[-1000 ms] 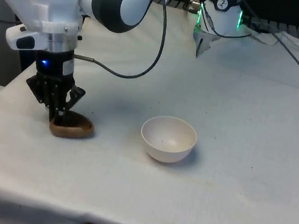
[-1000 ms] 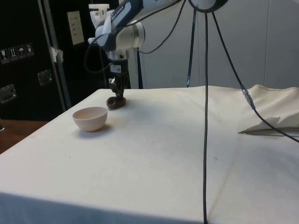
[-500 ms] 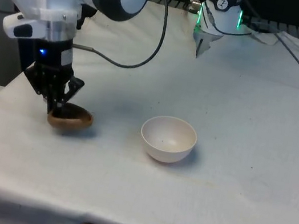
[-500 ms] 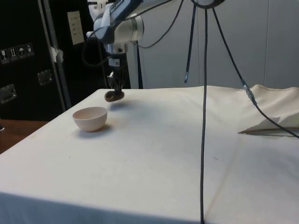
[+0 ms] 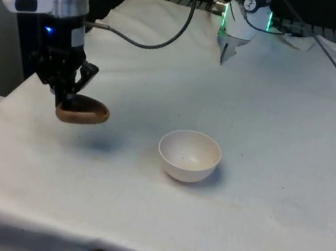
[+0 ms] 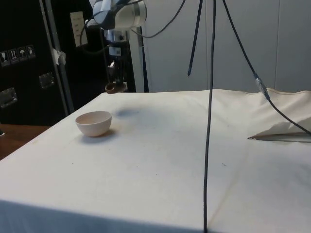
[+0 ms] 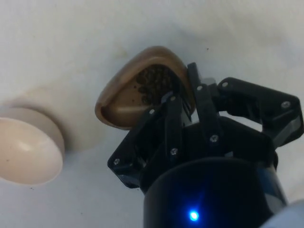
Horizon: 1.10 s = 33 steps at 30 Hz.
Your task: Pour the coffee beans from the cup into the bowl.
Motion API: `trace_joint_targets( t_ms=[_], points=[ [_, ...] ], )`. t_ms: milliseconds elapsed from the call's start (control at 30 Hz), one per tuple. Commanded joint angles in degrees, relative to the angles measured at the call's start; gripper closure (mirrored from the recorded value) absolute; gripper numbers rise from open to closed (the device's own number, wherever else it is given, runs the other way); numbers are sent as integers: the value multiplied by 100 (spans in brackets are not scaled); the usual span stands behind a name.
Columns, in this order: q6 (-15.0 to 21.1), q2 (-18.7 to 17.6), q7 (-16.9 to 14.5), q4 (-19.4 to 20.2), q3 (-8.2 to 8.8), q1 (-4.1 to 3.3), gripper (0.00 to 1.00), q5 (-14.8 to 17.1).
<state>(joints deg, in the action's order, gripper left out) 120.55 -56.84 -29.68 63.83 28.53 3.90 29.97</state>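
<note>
The claw (image 5: 67,96) pinches the rim of the cup (image 5: 82,111), held aloft; the bowl (image 5: 188,156) sits toward the front view's right, well apart.

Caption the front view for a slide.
Claw grips the brown cup above the cloth, beside the empty white bowl.

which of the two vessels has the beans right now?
The brown cup, pinched at its rim by the gripper above the table. The white bowl is empty.
</note>
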Motion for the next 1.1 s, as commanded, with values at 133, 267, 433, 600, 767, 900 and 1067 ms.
trace_joint_targets(
  t_ms=[133,267,433,600,767,900,1067],
  points=[
    [6,155,69,132,80,-132,100,-74],
    [-57,309,103,218,103,-206,100,-120],
    [-155,441,120,264,138,-252,100,-132],
    [-327,625,155,298,183,-321,100,-149],
    [-447,733,183,281,218,-355,100,-160],
    [-556,842,206,264,241,-395,100,-160],
    [-613,911,246,258,246,-424,100,-166]
  ],
)
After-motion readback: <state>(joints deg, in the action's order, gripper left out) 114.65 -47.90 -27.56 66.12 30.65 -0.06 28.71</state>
